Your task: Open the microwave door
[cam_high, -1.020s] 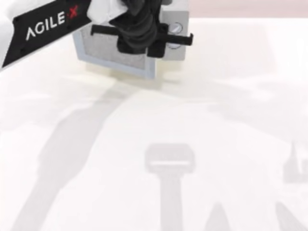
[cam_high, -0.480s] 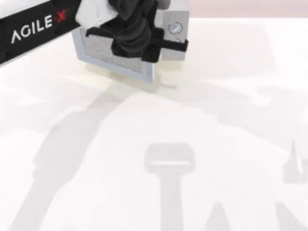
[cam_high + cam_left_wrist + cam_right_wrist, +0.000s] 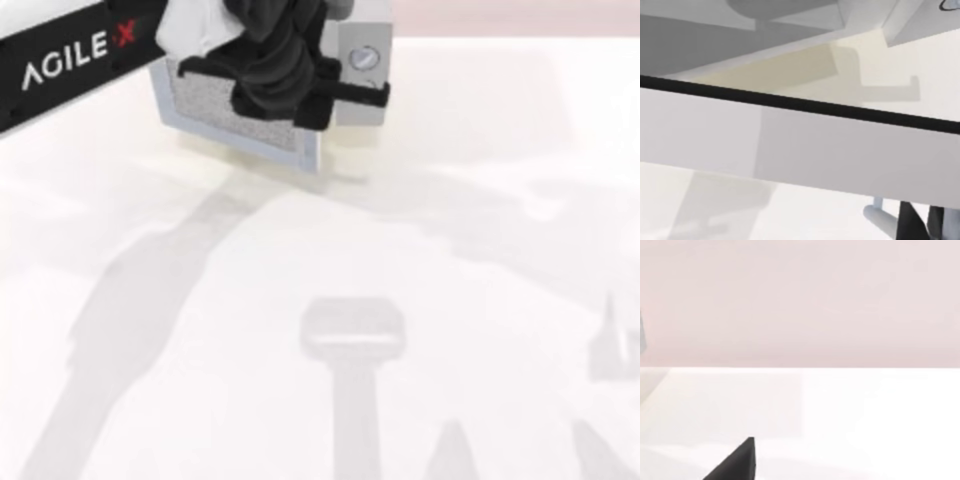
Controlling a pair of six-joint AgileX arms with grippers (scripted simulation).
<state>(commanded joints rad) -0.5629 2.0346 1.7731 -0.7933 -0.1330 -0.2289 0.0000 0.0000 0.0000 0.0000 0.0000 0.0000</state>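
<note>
The light-grey microwave (image 3: pixel 372 30) stands at the table's far edge, left of centre, one silver knob (image 3: pixel 366 58) showing on its side panel. The microwave door (image 3: pixel 212 108) with its speckled mesh window is angled a little out from the front, its free edge toward the near side. My left gripper (image 3: pixel 300 105) hangs over the door's free edge. In the left wrist view the door (image 3: pixel 790 145) fills the picture as a pale band, and the dark fingers (image 3: pixel 910 225) sit shut on its grey bar handle (image 3: pixel 882 220). Only one black fingertip (image 3: pixel 740 462) of my right gripper shows.
The left arm's black link with the AgileX lettering (image 3: pixel 70 50) reaches in from the top left above the table. The pale tabletop (image 3: pixel 330 260) carries only arm shadows. A pinkish wall (image 3: pixel 800 300) rises behind the table's far edge.
The left gripper has moved slightly left and pulled the door's free edge outward, so the door stands at a steeper angle than a second ago. Little has shifted in the last half second.
</note>
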